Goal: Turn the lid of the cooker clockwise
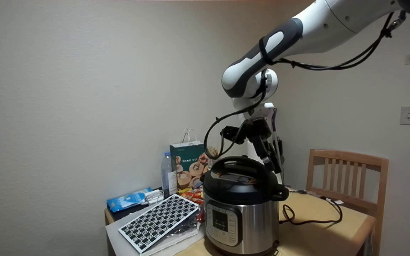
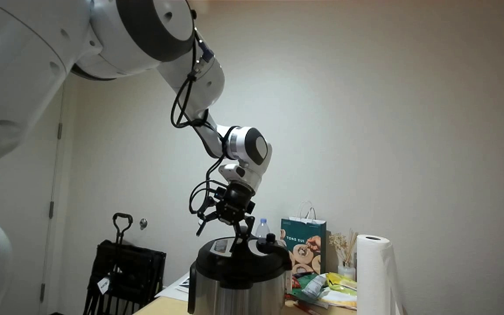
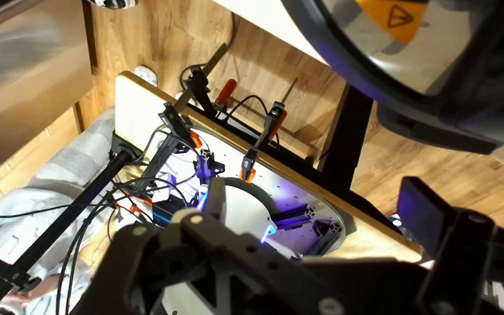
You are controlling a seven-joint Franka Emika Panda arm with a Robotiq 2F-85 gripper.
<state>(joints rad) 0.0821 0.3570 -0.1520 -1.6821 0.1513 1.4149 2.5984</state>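
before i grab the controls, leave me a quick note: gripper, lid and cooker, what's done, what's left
Gripper: open, nothing seen between the jaws. It is close to the lid; whether it touches it I can't tell.
Things: the lid sits on top of the cooker, which stands on the table.
Done: lid is on; whether any turning has happened, these pictures don't show.
Left: most likely the whole clockwise turn, probably by working against the lid's raised handle.
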